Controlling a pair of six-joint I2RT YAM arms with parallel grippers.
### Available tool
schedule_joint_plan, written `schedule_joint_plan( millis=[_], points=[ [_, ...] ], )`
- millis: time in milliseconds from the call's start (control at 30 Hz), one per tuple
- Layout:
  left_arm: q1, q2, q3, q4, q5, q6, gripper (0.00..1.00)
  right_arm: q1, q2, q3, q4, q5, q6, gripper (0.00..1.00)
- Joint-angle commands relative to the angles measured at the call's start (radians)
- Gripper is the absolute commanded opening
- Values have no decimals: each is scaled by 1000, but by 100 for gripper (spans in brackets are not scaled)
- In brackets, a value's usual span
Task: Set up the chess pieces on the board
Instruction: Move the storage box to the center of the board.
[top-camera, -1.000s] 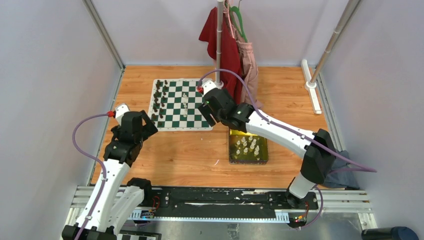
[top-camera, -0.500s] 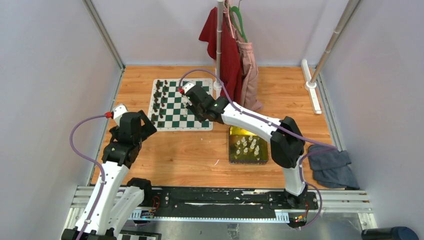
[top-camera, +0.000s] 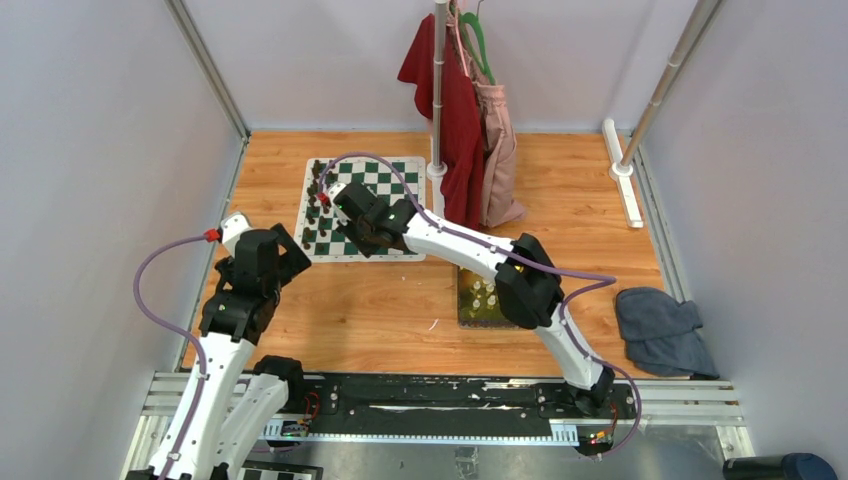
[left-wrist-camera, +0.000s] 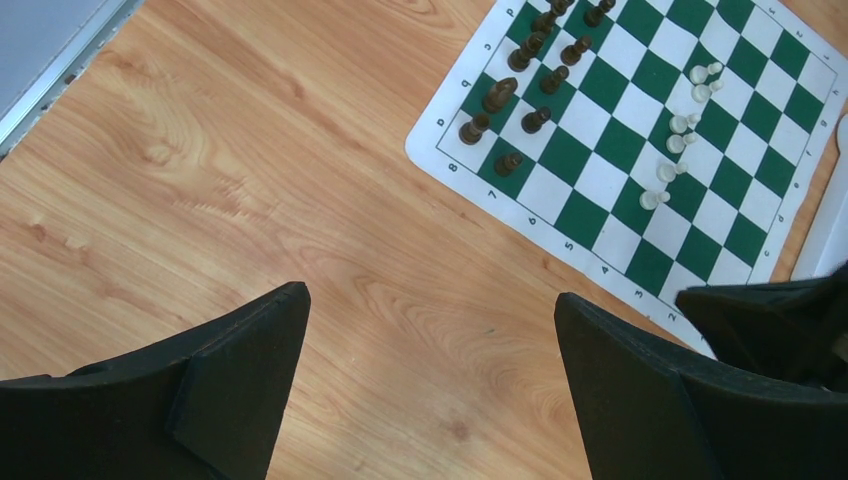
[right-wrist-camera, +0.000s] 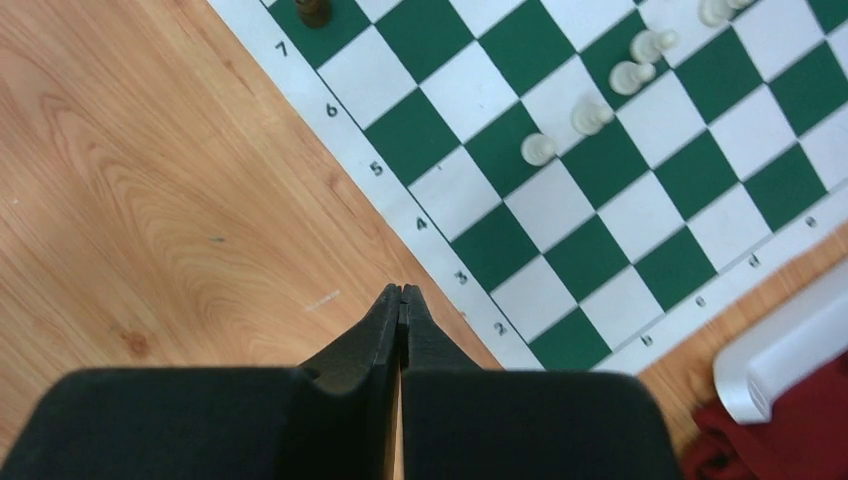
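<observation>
The green-and-white board (top-camera: 385, 180) lies at the back of the wooden table. Several cream chess pieces (left-wrist-camera: 680, 125) stand in a line on it, and the right wrist view shows some of this line of pieces (right-wrist-camera: 585, 118) too. More cream pieces (top-camera: 487, 295) sit in the yellow-green tray (top-camera: 470, 312). My right gripper (right-wrist-camera: 401, 292) is shut with nothing in it, its tips over the board's near white border (right-wrist-camera: 440, 250). My left gripper (left-wrist-camera: 430, 310) hangs open over bare wood, left of the board's near corner.
Dark brown chessmen (top-camera: 318, 195) fill the board's left columns. The right forearm (top-camera: 450, 240) crosses the board's near right corner and its elbow covers part of the tray. Clothes (top-camera: 460, 100) hang on a pole to the right of the board. A grey cloth (top-camera: 660, 330) lies at the right.
My right arm has swung left across the board, from its right side to its near edge, and its gripper has gone from open to shut. The left arm has barely moved.
</observation>
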Motion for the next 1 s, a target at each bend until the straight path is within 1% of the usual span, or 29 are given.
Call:
schedule_joint_plan(
  millis=[0, 200, 467, 967],
  points=[
    [5, -15, -8, -10, -8, -19, 100, 17, 90, 100, -62, -45, -10, 0],
    [5, -44, -21, -10, 8, -33, 100, 17, 169, 178, -61, -47, -16, 0],
    [5, -69, -44, -14, 23, -43, 100, 16, 228, 259, -55, -56, -25, 0],
    [5, -125, -45, -46, 53, -71, 100, 0, 304, 320, -16, -54, -28, 0]
  ],
)
